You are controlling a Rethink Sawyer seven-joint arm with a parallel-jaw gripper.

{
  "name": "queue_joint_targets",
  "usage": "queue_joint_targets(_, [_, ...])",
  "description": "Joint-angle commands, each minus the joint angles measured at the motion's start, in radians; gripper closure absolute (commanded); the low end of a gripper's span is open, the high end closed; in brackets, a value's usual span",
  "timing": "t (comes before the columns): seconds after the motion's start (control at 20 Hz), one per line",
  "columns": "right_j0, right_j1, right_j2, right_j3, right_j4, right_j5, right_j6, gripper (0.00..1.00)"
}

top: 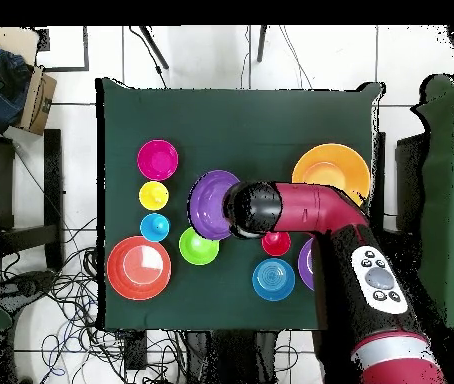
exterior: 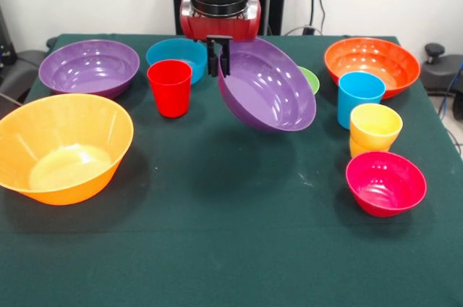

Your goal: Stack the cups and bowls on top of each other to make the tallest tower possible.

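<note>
My gripper [exterior: 219, 57] is shut on the rim of a big purple bowl [exterior: 271, 90], which hangs tilted above the middle of the table; it also shows in the overhead view [top: 209, 200]. A red cup [exterior: 169, 87] stands just left of it, in front of a blue bowl [exterior: 177, 53]. A second purple bowl [exterior: 88, 66] and the biggest yellow-orange bowl [exterior: 64, 146] sit at the left. At the right are an orange bowl [exterior: 372, 64], a light blue cup [exterior: 359, 97], a yellow cup [exterior: 375, 129] and a magenta-pink bowl [exterior: 385, 182]. A green bowl [exterior: 311, 79] is mostly hidden behind the held bowl.
The dark green table [exterior: 217, 234] has open cloth along its front edge. In the overhead view the red arm [top: 321, 215] covers part of the second purple bowl [top: 306, 265]. Cables [top: 41, 290] lie on the floor beside the table.
</note>
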Motion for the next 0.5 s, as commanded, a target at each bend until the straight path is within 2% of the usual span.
queue_joint_targets(0.05, [-0.010, -0.025, 0.030, 0.021, -0.033, 0.018, -0.039, 1.00])
queue_joint_targets(0.5, [-0.010, -0.023, 0.039, -0.020, -0.020, 0.070, -0.049, 1.00])
